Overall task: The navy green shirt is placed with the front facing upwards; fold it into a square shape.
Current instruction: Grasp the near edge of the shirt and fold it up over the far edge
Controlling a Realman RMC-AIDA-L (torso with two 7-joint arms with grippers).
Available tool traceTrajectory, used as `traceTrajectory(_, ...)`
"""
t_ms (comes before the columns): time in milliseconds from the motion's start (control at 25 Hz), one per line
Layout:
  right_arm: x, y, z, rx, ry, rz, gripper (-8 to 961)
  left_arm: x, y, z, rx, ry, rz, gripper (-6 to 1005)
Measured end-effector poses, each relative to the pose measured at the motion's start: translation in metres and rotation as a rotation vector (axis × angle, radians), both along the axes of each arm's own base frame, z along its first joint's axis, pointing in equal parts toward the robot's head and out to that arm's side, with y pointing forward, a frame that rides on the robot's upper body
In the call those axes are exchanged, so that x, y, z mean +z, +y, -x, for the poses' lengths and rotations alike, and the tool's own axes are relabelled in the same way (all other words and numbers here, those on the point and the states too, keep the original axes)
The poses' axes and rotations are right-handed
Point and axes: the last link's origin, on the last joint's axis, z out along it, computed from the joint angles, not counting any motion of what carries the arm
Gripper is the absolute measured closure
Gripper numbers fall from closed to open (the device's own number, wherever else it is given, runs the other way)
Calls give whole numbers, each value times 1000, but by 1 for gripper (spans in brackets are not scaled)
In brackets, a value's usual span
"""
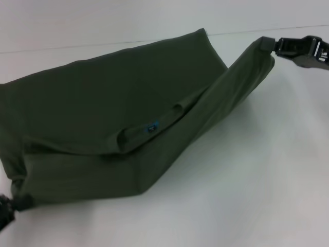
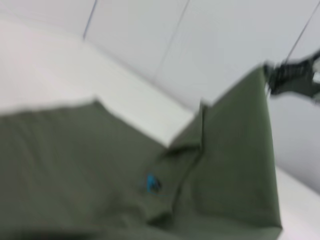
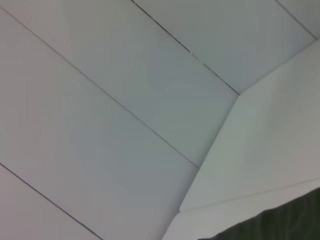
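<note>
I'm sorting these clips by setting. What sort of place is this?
Probably a lab or test bench, not a home: a plain white table backed by bare white panelled walls, with only the navy green shirt held up at two corners by the left gripper and the right gripper.

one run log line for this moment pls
step: mid-fold | navy green shirt: stretched between both grippers, blue neck label up | right gripper: holds far corner | left gripper: holds near corner

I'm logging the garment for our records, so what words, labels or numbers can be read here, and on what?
None can be read.
Blue neck label inside the collar of the green shirt: its marks are too small and blurred to read.
No chest print shows.
</note>
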Motion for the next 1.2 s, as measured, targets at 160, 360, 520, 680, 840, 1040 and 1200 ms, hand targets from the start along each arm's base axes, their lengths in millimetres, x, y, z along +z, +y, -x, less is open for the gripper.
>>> traceTrajectory(160,7,3,5,11,4,-18,927,16,1,-2,-25,-47,-109,979)
traceTrajectory(360,13,12,20,41,1,-18,927,26,4,-5,-48,-73,-177,979)
traceTrajectory(520,18,17,30,59,-7,-24,927,36,5,-6,-53,-98,-260,979)
traceTrajectory(680,22,15,29,51,1,-35,927,42,7,-7,-57,-115,-307,978)
traceTrajectory(840,19,5,17,18,9,-33,927,42,5,-6,-54,-108,-293,978)
traceTrajectory(1040,14,-14,1,-15,38,-37,927,42,-1,-1,-36,-98,-291,979)
traceTrajectory(1200,8,-23,-10,-45,38,-21,927,41,-4,0,-38,-87,-281,979)
